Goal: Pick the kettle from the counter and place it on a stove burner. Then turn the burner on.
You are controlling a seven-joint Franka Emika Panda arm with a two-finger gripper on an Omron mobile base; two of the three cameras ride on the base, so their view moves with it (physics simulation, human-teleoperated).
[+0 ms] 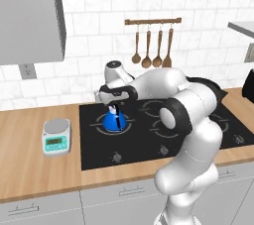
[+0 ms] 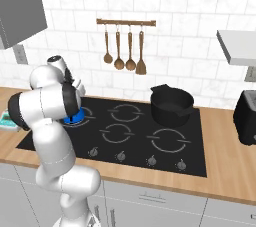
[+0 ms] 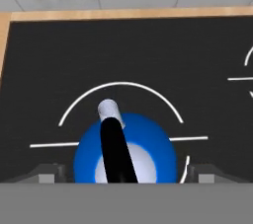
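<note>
You can see the kettle (image 3: 125, 149) sitting on the stove burner (image 3: 121, 90), with your gripper (image 3: 123, 174) spread wide, one finger on each side of its handle.

Honestly nothing readable here. The little scale (image 1: 56, 137) on the counter (image 1: 30, 159) has a greenish display, but it's too blurry to read.

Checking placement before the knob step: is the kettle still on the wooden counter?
No, the kettle sits on the black cooktop inside a burner ring.
</note>
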